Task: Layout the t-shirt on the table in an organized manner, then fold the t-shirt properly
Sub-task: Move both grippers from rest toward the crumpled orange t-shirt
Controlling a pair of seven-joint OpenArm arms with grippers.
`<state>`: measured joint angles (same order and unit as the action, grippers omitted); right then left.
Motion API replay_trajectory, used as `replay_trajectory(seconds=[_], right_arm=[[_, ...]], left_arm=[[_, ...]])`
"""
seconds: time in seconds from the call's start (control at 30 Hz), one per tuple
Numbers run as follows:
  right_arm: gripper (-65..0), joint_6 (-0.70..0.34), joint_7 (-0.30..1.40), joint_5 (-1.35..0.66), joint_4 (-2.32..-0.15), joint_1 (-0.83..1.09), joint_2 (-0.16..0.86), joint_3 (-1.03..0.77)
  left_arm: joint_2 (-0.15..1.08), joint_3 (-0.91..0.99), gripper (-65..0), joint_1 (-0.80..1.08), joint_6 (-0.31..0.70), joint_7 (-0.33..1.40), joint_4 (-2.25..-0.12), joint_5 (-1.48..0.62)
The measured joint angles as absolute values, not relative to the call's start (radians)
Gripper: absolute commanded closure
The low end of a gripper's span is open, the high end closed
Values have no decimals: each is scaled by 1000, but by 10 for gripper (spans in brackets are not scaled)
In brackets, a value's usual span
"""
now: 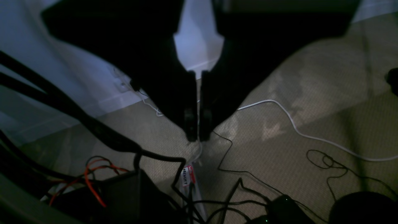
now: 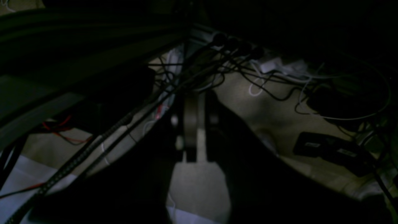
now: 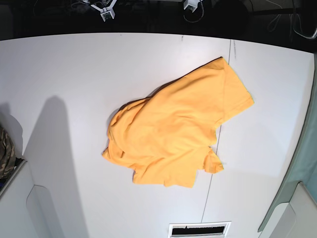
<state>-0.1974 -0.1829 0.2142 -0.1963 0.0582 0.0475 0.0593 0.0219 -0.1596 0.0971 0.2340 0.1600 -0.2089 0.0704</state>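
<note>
Base view, near edge first: I see a slotted vent plate (image 3: pixel 199 229) set into the table (image 3: pixel 64 74) at the near edge, right of centre. A thin dark seam (image 3: pixel 218 148) runs from there toward the far edge.

The t-shirt (image 3: pixel 178 131) lies crumpled on the table, a bit right of centre, straddling that seam. Not laid out: it's bunched and folded over itself. Long axis runs diagonally, from the near-left bunched end up to the far-right end. The far-right end is the flattest part and points at the far right corner; the near-left end is a rounded heap. A small flap sticks out on its near-right side, right by the seam. I can't tell collar from hem in this heap.

At the left edge, a scrap of camouflage cloth (image 3: pixel 5 151) just shows, well apart from the shirt.

Neither arm shows in the base view. Both wrist cams look at carpet floor and cables, not at the table.

Left gripper (image 1: pixel 198 137): jaws pinched together, only a hairline slit between the tips, nothing in them. White cable (image 1: pixel 292 121) on the carpet beyond.

Right gripper (image 2: pixel 199 99): dark picture, jaws narrow and near-closed, nothing held that I can see.
</note>
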Motion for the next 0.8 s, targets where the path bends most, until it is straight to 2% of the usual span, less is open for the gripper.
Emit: replay_trajectory(seconds=[0.33, 0.4, 0.53, 0.7, 0.8], right_arm=[[-36, -198, -183, 214, -196, 58, 49, 60], [-36, -198, -183, 214, -196, 59, 51, 59], [-36, -197, -184, 214, -199, 65, 57, 60], [-36, -206, -184, 214, -279, 126, 84, 60], [-36, -299, -183, 212, -367, 188, 111, 60]], left_arm=[[31, -160, -18, 97, 241, 160, -209, 70], [36, -160, -54, 97, 241, 160, -209, 70], [62, -160, -175, 121, 258, 158, -236, 20], [105, -156, -182, 212, 325, 160, -376, -52], [130, -156, -182, 285, 327, 160, -495, -70]])
